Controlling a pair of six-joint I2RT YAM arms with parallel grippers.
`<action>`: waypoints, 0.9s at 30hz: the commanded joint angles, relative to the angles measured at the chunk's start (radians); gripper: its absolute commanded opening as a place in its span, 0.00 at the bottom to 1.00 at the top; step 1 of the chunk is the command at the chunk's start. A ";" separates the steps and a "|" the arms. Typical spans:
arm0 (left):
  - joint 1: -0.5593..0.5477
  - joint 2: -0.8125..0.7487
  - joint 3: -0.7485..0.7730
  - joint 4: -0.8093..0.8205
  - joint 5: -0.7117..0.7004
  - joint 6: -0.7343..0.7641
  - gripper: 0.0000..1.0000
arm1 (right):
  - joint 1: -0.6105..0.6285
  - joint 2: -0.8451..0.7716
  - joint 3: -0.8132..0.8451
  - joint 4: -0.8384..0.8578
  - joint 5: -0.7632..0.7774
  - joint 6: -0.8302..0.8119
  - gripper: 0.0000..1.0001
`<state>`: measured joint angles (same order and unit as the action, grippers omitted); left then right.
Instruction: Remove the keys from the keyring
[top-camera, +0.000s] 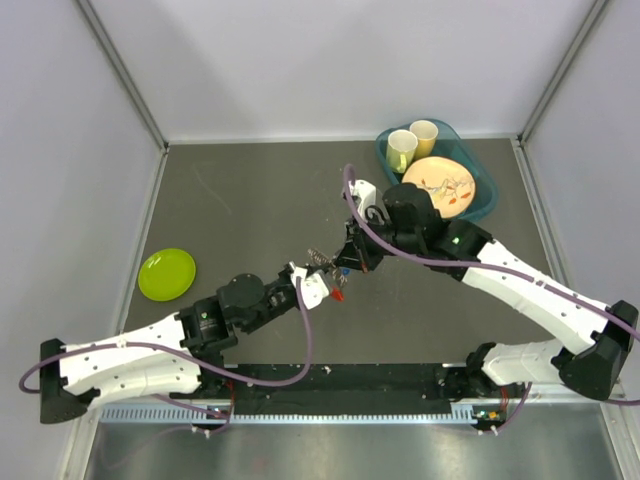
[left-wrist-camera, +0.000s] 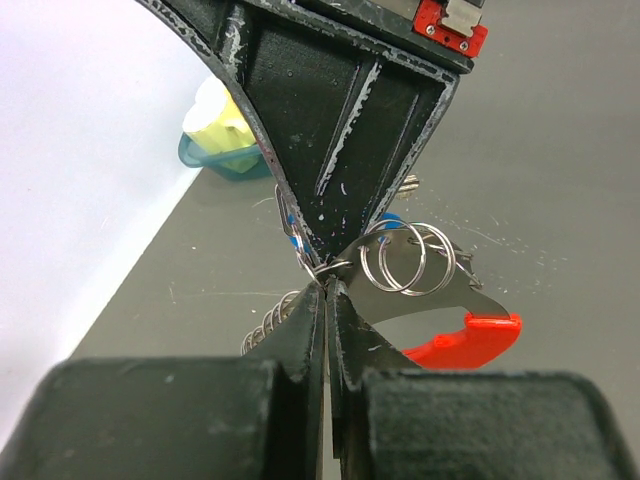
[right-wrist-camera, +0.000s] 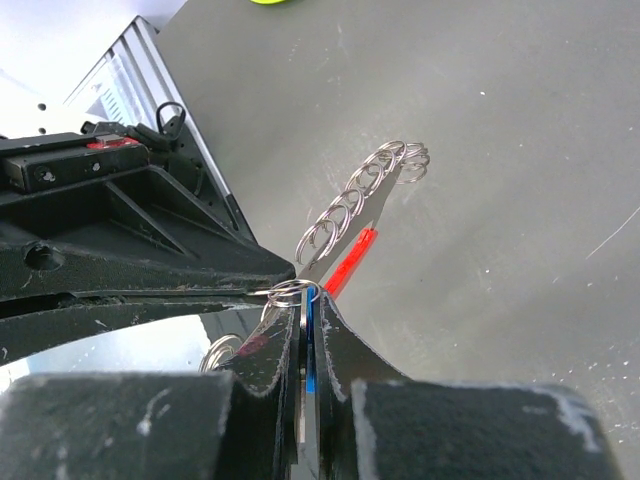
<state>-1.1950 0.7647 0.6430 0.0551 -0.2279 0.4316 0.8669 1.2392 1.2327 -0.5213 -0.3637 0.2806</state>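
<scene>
1. Top external view: the red-headed key (top-camera: 340, 294) hangs over the middle of the grey counter (top-camera: 250, 200), with the two arms meeting at it.
   - The left gripper (top-camera: 322, 283) sits just left of that key, and the right gripper (top-camera: 350, 262) just above and right of it.
   - The blue-headed key (top-camera: 343, 270) shows directly above the red one.
   - A green plate (top-camera: 167, 273) lies well to the left of the red-headed key.
   - A teal tray (top-camera: 487, 195) holding two cups (top-camera: 411, 144) and an orange plate (top-camera: 448, 185) stands well beyond it to the right.

2. Left wrist view: the left gripper (left-wrist-camera: 326, 295) is clenched, its tips pinching a thin wire loop of the keyring (left-wrist-camera: 405, 262).
   - The red-headed key (left-wrist-camera: 465, 340) hangs just right of those tips, with the doubled rings lying against its blade.
   - The right gripper (left-wrist-camera: 318, 255) comes down from above the red key and meets the left tips almost point to point.
   - Blue plastic (left-wrist-camera: 390, 221) peeks out beside the right gripper.
   - A chain of rings (left-wrist-camera: 268, 325) dangles to the left of the red key.

3. Right wrist view: the right gripper (right-wrist-camera: 308, 305) is clamped on the blue-headed key (right-wrist-camera: 312, 345), just below the red-headed key (right-wrist-camera: 350, 262).
   - The left gripper (right-wrist-camera: 275, 288) reaches in from the left and touches the keyring (right-wrist-camera: 290, 292) there.
   - The chain of rings (right-wrist-camera: 365, 188) stretches up and to the right past the red key, above the counter (right-wrist-camera: 500, 200).
</scene>
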 joint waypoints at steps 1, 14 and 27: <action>-0.029 0.030 0.012 0.089 0.084 0.009 0.00 | 0.003 -0.001 0.067 0.124 -0.049 0.060 0.00; -0.028 0.070 0.044 0.080 0.049 -0.034 0.00 | 0.061 0.046 0.086 0.092 -0.073 0.000 0.00; -0.026 0.070 0.035 0.046 0.039 -0.067 0.00 | 0.083 0.008 0.096 0.073 0.006 -0.014 0.00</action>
<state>-1.1999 0.8146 0.6430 0.0238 -0.2604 0.3904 0.9028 1.2827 1.2457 -0.5766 -0.2962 0.2428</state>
